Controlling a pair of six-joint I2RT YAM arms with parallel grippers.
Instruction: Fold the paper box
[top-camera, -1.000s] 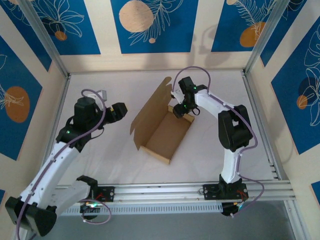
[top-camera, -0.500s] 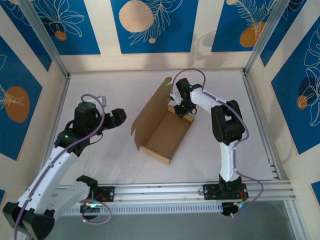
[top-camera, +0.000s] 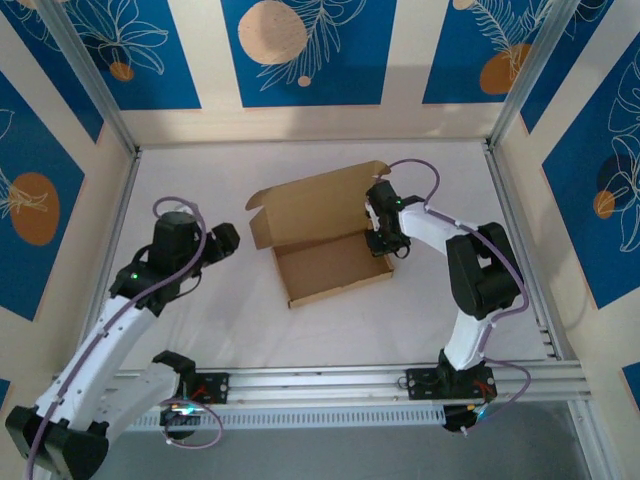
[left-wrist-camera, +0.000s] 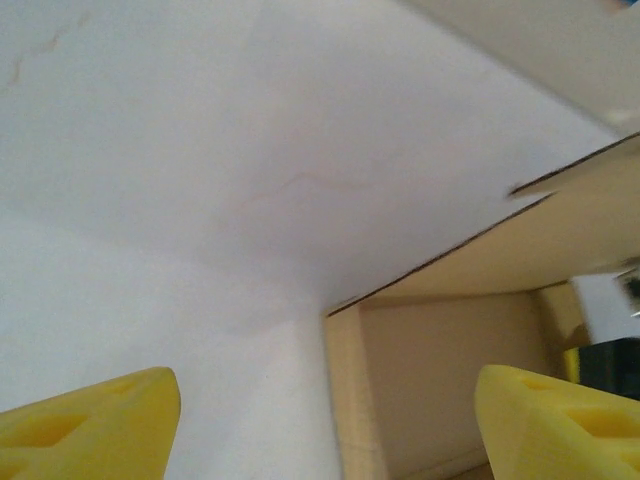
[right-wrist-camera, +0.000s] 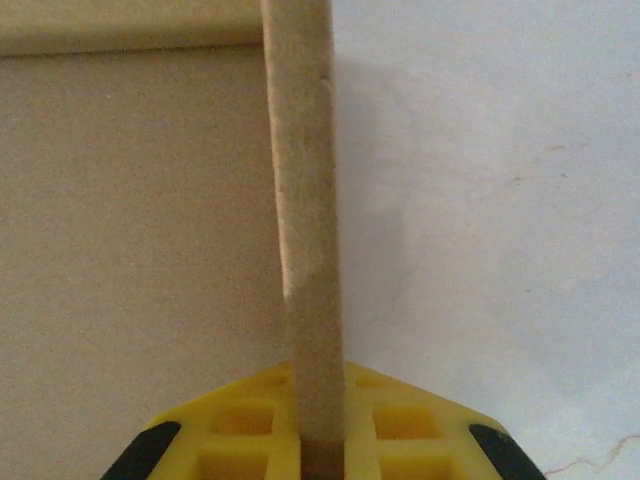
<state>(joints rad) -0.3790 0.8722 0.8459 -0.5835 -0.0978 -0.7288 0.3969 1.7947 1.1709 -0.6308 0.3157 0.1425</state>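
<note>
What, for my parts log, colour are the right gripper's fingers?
Yellow; the fingers show best in the right wrist view, pinching the paper box.

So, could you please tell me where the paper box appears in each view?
Top external: paper box at picture centre, lid raised behind.
Left wrist: box lower right, its inside facing the camera.
Right wrist: its side wall runs up the middle.
Shared landmark: the right gripper pinching that wall, at the box's right end from above.
</note>
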